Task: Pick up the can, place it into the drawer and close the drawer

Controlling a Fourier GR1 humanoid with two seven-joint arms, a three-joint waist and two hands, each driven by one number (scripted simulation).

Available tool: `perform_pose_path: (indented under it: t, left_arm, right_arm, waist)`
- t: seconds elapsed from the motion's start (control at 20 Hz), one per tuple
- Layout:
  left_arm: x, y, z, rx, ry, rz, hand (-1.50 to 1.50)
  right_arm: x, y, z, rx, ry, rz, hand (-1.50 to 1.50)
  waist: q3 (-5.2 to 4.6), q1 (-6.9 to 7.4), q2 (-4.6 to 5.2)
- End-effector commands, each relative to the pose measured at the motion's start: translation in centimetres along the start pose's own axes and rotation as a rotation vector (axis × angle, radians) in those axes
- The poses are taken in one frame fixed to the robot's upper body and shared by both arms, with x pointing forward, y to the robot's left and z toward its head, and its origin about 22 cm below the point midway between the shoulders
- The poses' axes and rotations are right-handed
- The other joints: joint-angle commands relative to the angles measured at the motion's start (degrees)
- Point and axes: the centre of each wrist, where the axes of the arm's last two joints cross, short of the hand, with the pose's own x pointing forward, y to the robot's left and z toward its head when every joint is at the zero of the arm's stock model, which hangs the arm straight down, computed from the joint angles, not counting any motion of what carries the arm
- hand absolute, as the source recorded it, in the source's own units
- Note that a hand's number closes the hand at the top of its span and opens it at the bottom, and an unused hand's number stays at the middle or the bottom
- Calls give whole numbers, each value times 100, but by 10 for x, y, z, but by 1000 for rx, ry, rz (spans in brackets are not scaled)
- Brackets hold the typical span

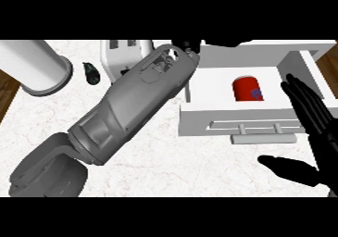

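The red can [248, 88] lies inside the open white drawer [219, 121], nothing touching it. The drawer's front with its bar handle [263, 139] faces me. My left forearm runs diagonally from the lower left up to the drawer's back left corner, where my left hand [187, 45] shows only as a small black patch at the top edge. By the drawer's right front corner, my right hand [323, 134] is open, fingers straight and thumb spread toward the left, and holds nothing.
A large white cylinder [31, 65] stands at the top left of the marble counter [171, 162]. A small dark object [92, 73] and a white toaster [127, 58] sit behind my left forearm. Wooden floor shows past the counter's left and right edges.
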Motion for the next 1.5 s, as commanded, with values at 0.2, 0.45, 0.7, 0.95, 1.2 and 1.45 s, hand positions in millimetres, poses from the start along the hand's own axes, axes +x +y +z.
perform_pose_path:
  t: [0.2, 0.45, 0.7, 0.95, 1.2, 1.45]
  left_arm:
    - [13, 24, -12, -8, 30, 11, -150]
    - [10, 30, -6, 3, 16, 0, -150]
    - [17, 60, -11, 17, 7, -2, -150]
    - [26, 77, -11, 8, 20, -10, -150]
    - [18, 101, -7, 2, 46, -1, -150]
    - [-5, 121, 0, -2, 59, -31, -150]
  right_arm:
    - [-31, 53, -12, 72, 52, 208, -150]
    - [-37, 108, -23, 22, 109, 188, -150]
    - [-60, 125, -31, 40, 115, 213, -150]
    - [-85, 137, -46, 23, 158, 252, -150]
    - [-102, 148, -55, 4, 173, 314, -150]
    - [-95, 156, -87, -52, 146, 358, -150]
  waist:
    - [0, 253, -89]
    - [3, 314, -91]
    - [3, 311, -90]
    - [7, 409, -78]
    - [8, 523, -60]
    - [7, 517, -24]
